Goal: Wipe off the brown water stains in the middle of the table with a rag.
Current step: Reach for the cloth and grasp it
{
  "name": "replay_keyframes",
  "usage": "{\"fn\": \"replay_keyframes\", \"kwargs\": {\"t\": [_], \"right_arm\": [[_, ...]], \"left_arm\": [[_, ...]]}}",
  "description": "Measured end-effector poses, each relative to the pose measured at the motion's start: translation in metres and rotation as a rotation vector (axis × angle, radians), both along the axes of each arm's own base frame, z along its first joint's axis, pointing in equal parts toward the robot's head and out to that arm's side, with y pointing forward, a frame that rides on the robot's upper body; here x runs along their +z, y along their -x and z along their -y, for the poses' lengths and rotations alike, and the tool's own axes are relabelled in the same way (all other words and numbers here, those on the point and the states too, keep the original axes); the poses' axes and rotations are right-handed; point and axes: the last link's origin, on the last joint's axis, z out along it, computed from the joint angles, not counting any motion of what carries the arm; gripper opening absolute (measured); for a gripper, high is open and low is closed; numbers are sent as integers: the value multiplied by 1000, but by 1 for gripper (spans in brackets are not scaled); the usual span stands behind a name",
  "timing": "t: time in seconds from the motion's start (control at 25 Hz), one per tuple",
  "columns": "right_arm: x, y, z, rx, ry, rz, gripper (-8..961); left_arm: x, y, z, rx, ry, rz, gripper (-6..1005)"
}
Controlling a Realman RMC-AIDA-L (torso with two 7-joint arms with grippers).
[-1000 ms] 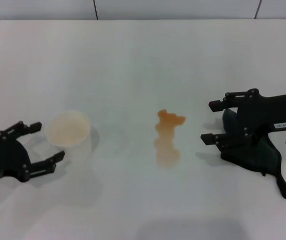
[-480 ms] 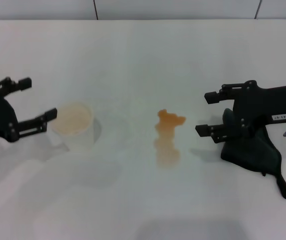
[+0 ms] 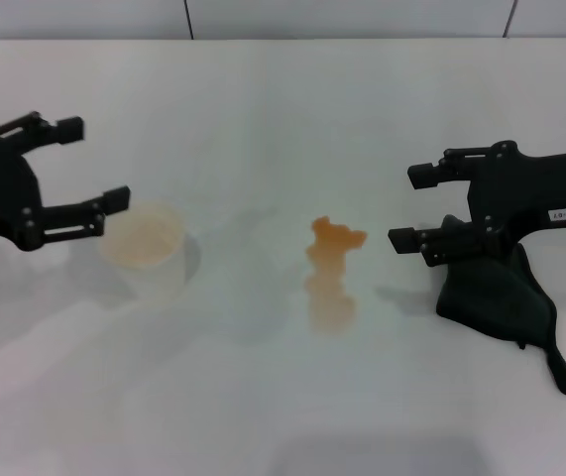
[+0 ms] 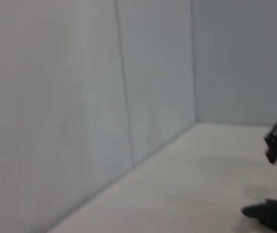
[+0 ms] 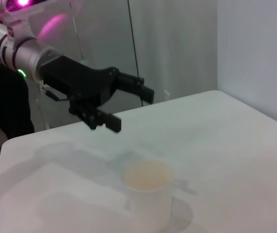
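1. Head view, far left: left gripper (image 3: 79, 178) spread wide, empty, raised just beside cup (image 3: 144, 248); could topple it if dropped carelessly.
2. Centre of surface (image 3: 263, 397): brown water stains (image 3: 332, 273), unwiped.
3. Right: right gripper (image 3: 423, 208) released, empty, above rag (image 3: 496, 297); may smear stains if rag grasped loosely.

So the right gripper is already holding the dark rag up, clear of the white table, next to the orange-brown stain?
Not quite: the head view shows the dark grey-black rag lying on the white table, with the open right gripper above it, beside the orange-brown stain.
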Motion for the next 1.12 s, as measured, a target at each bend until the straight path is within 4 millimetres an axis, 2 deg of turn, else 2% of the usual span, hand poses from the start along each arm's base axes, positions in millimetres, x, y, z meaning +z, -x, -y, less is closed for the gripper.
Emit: {"fn": "replay_keyframes", "kwargs": {"t": [0.32, 0.64, 1.12], "right_arm": [[1, 0, 0, -1, 0, -3, 788], [1, 0, 1, -3, 4, -3, 788], [6, -9, -1, -64, -1, 2, 787]], "left_arm": [[-3, -19, -14, -29, 180, -142, 895], [3, -34, -17, -90, 289, -179, 895], [-10, -34, -18, -92, 426, -223, 894]]}}
